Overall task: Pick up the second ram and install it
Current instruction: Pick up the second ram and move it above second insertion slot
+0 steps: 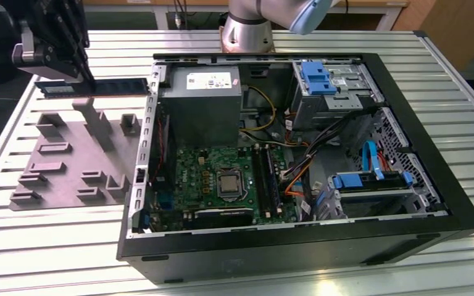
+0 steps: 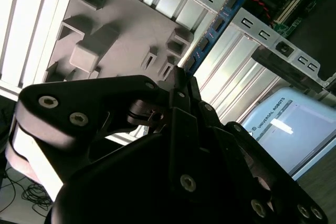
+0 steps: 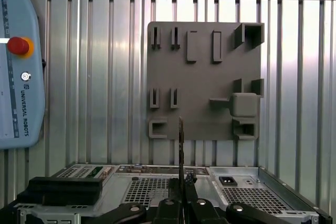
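Claw closed tight on the second ram, lifted level above the grey holder plate near the tabletop's edge at the exterior view's left, just beside the open computer case. Probably best: keep the stick level, clear the case wall, line up squarely with the black motherboard slots.

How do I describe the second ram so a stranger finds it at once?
Start at the open computer case. At the exterior view's left of it lies a grey plate; above it the gripper holds the ram, a slim dark stick, unlike the plate's grey blocks.
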Controlling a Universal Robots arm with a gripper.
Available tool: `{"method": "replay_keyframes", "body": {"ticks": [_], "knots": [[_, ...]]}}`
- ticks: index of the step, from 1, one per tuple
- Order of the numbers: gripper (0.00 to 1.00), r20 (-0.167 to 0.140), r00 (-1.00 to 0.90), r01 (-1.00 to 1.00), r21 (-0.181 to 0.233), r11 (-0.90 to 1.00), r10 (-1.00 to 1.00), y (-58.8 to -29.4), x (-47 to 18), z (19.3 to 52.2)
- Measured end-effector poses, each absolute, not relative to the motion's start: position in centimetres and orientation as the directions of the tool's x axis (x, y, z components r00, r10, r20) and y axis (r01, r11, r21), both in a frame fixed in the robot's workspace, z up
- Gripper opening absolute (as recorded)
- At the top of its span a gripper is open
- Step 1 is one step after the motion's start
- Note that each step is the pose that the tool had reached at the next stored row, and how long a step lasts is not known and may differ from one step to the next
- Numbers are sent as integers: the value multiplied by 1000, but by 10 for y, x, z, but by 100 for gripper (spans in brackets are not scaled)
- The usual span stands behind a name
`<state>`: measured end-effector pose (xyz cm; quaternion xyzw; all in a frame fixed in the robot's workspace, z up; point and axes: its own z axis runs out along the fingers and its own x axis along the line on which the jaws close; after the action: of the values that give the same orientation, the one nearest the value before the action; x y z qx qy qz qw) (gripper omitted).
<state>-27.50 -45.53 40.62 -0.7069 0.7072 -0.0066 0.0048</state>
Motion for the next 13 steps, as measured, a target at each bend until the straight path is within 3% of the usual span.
{"method": "replay_keyframes", "body": {"ticks": [13], "knots": [[14,3,0,-1000,-16,0,-1000,-455,-261,406]]}}
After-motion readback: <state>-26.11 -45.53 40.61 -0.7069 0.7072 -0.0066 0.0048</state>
